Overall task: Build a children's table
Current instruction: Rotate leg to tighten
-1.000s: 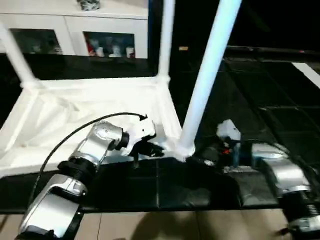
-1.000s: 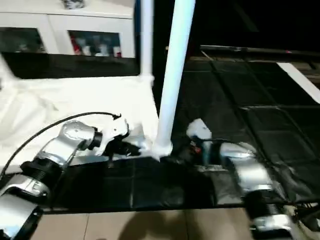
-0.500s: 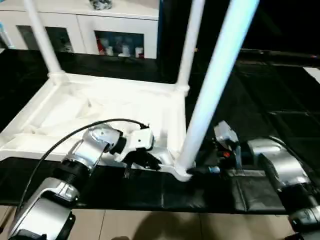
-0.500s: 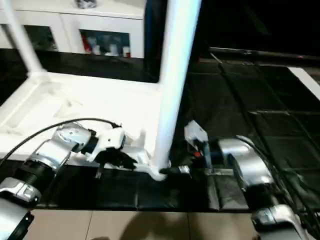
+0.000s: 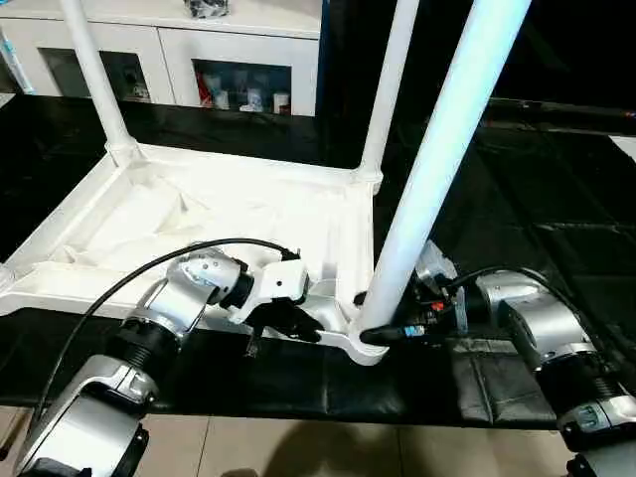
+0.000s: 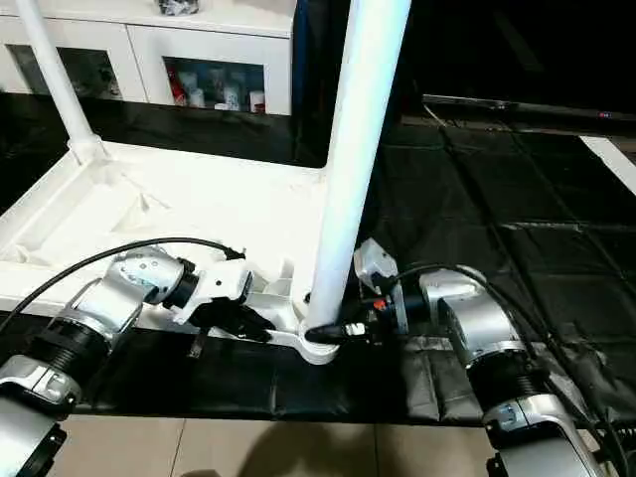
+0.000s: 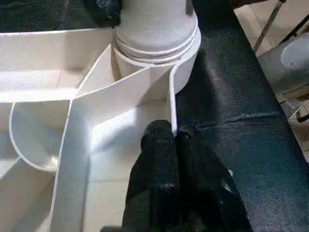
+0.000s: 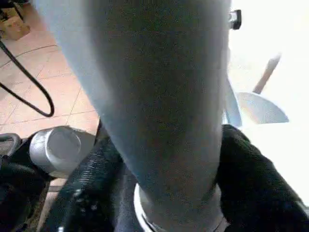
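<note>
Over on the left, the upside-down tabletop [image 5: 214, 214] lies ribs-up on the black table mat [image 5: 517, 209], with two legs [image 5: 94, 79] already standing in the far corner sockets and a white cabinet [image 5: 248, 45] behind them. Left claw [image 7: 173, 137] is clenched tight on a thin rib of the tabletop, right beside the near corner socket [image 7: 157, 46]. My worry there: that rib looks flimsy, and if the whole top gets shoved, a pinch that narrow could slip off or flex the plastic, and then nothing is bracing the top.

Middle of the scene, the near leg [image 5: 437, 159] is standing in that socket but leaning a bit off from the other two, so I'd guess it isn't fully seated. Push on it at that angle and it could jam crooked or pop back out.

On the right, the right claw [image 6: 343, 331] has a finger [image 8: 84, 193] on each side of the leg's base, just above the socket. Can't tell if it's actually grasping or just cupping it with some slack. If it's loose, the leg could tip over toward the mat once it's nudged. Gripping that low also gives poor leverage over a long tube, so the top end could swing.
</note>
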